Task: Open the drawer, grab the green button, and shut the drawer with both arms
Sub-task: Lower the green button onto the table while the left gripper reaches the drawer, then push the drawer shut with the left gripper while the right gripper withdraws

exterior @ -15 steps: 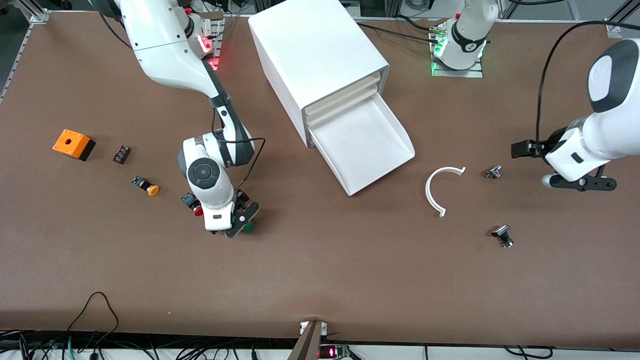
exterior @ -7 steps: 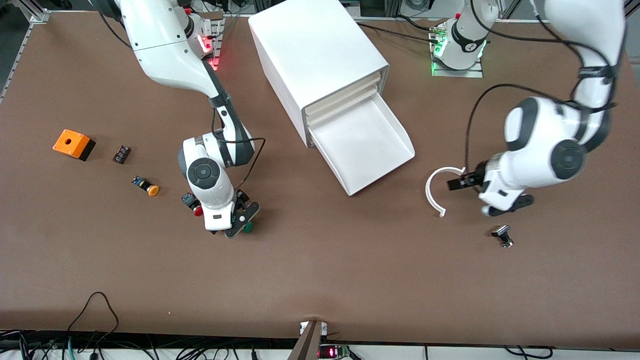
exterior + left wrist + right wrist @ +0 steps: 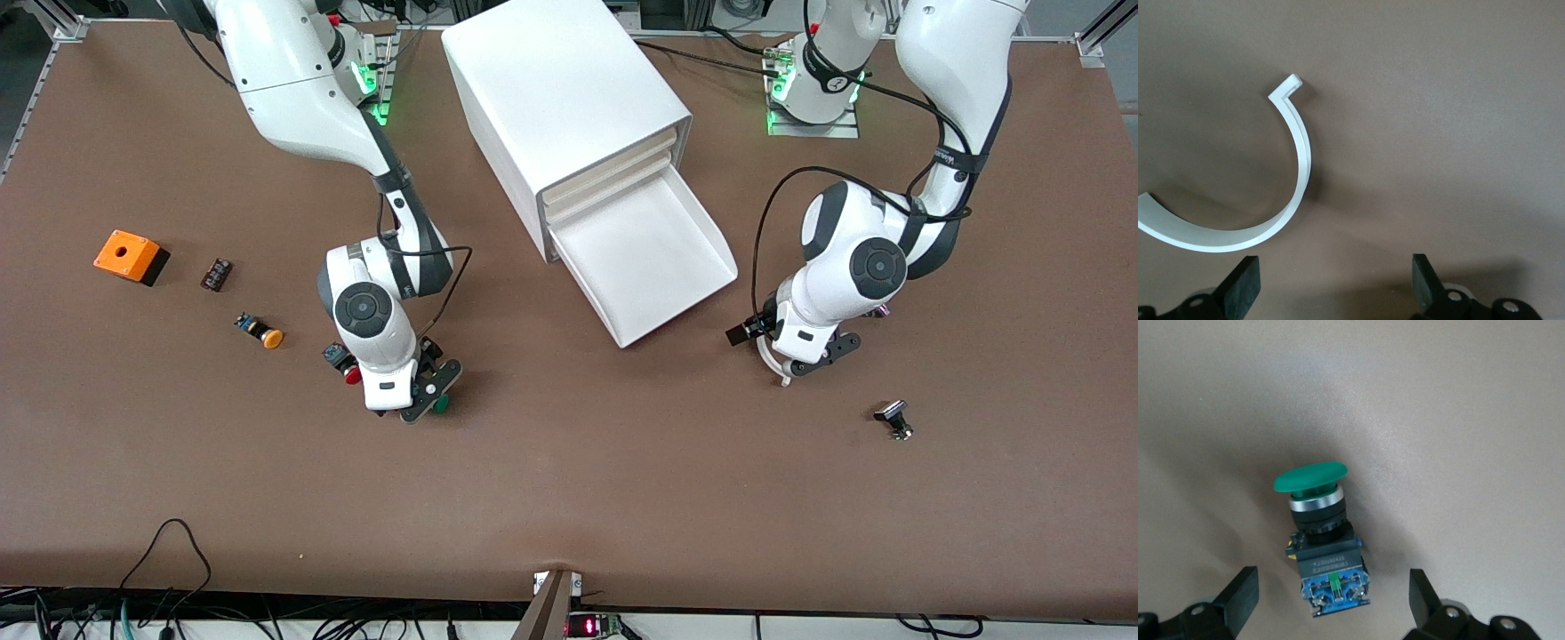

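The white cabinet (image 3: 560, 80) stands at the robots' side of the table. Its lowest drawer (image 3: 640, 258) is pulled out, and its floor looks bare. The green-capped button (image 3: 440, 406) lies on its side on the table toward the right arm's end. My right gripper (image 3: 427, 396) is low over it and open. In the right wrist view the button (image 3: 1315, 520) has its blue body between the spread fingers (image 3: 1238, 597) of the right gripper (image 3: 1331, 603), untouched. My left gripper (image 3: 813, 360) hangs open over a white curved strip (image 3: 1298, 153) beside the drawer, holding nothing.
A red-capped button (image 3: 352, 374) lies right by the right gripper. An orange-capped one (image 3: 267, 336), a small dark block (image 3: 216, 274) and an orange box (image 3: 131, 255) lie toward the right arm's end. A small black-and-metal part (image 3: 893, 418) lies toward the left arm's end.
The left arm has swung in from its end of the table to over the white curved strip. The right arm has not moved. The light at its base went from red to green.
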Robot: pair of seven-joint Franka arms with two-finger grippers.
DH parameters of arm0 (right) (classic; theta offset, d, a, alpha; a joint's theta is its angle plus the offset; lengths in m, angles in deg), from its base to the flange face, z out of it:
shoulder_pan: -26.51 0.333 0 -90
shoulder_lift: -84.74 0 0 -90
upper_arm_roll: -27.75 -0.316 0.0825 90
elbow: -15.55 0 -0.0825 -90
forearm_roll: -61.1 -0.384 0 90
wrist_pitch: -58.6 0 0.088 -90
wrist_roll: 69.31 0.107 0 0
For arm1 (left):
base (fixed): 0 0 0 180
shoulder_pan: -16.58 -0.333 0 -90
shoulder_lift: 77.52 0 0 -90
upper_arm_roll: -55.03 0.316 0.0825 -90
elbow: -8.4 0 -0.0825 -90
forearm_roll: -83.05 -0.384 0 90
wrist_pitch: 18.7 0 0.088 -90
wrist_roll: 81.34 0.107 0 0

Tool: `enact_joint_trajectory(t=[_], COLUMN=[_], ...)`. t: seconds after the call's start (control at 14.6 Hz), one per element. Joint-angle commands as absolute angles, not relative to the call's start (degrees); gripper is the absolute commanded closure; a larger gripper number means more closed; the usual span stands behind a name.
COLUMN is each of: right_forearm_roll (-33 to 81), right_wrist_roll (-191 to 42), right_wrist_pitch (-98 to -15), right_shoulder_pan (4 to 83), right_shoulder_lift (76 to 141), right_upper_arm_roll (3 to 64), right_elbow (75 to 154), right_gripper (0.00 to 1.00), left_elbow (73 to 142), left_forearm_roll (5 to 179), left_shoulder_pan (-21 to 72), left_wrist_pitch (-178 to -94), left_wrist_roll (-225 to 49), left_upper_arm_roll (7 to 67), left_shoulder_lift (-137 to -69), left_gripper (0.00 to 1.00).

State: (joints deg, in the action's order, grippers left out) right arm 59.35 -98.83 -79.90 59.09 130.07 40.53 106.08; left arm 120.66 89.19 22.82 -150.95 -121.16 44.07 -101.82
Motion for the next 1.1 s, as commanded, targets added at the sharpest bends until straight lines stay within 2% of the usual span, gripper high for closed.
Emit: enact_joint_trajectory(t=[0.0,0.69,1.03], right_forearm_roll=[51.8,51.8,51.8], right_wrist_roll=[-88.3,-88.3,-88.1], right_wrist_pitch=[-62.6,-62.7,-62.8], right_shoulder_pan=[56.0,56.0,56.0], right_shoulder_lift=[116.6,116.6,116.5], right_upper_arm_roll=[38.5,38.6,38.6], right_elbow=[103.0,103.0,103.0], right_gripper=[0.0,0.0,0.0], left_elbow=[121.7,124.4,125.2], left_forearm_roll=[90.3,93.7,93.9], left_shoulder_pan=[22.9,23.9,25.7], left_wrist_pitch=[-151.3,-154.6,-159.1], left_wrist_roll=[-123.7,-129.2,-129.8], left_upper_arm_roll=[43.4,40.4,40.4], left_shoulder_lift=[-100.5,-101.9,-103.5], left_gripper=[0.0,0.0,0.0])
